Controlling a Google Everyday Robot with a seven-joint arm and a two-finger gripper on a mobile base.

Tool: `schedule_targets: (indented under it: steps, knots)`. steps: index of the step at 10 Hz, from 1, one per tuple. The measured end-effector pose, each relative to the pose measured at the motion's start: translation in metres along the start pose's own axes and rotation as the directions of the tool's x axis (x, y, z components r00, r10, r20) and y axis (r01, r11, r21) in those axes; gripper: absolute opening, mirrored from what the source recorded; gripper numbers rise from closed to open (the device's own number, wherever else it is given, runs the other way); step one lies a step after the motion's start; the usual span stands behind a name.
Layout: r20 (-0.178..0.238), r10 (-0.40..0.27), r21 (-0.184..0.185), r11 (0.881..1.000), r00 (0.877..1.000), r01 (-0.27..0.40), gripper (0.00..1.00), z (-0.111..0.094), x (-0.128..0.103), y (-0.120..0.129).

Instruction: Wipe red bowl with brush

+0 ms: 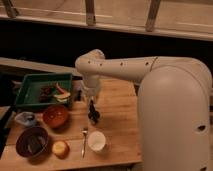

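Fingers of your gripper (92, 108) were drawn in narrow on the brush (93, 118), which hung almost upright, over the wooden table (120, 125); whether it touched the wood could not be told. Reading from the left: a small pale blue dish (25, 119) lay near the table's left edge, with the dark maroon bowl (32, 141) in front of it, something dark lying inside. Behind both stood the green tray (22, 95), holding a few pieces of food. The red bowl (55, 116) sat just in front of the tray's near right corner, upright, to the left of your brush and apart from it. A yellow-orange round item (60, 148) lay in front of the red bowl, beside the maroon one. Next came the silver fork (84, 141), lying lengthwise, then your gripper above it, and the white cup (96, 141) just right of the fork. Your arm (125, 67) reached in from the right, bending down at the wrist over the table.
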Motion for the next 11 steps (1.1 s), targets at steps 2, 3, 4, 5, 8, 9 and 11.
schedule_targets:
  steps: [2,3,4,5,8,9,11]
  knots:
    - [-0.001,0.004,0.000,1.000,1.000,-0.004,0.00,0.000,0.001,-0.002]
    - [0.000,0.002,0.000,1.000,1.000,-0.002,0.00,0.000,0.001,-0.001]
    - [-0.001,-0.002,0.002,1.000,1.000,0.002,0.00,0.000,0.001,0.000]
    - [0.007,-0.023,0.019,1.000,1.000,0.023,0.00,-0.001,0.002,0.003]
    - [0.041,-0.112,0.023,0.994,0.993,0.111,0.00,-0.002,-0.010,0.041]
    - [0.048,-0.146,0.025,0.989,0.988,0.145,0.00,-0.002,-0.012,0.051]
    - [0.055,-0.200,0.017,0.980,0.978,0.199,0.00,-0.002,-0.013,0.071]
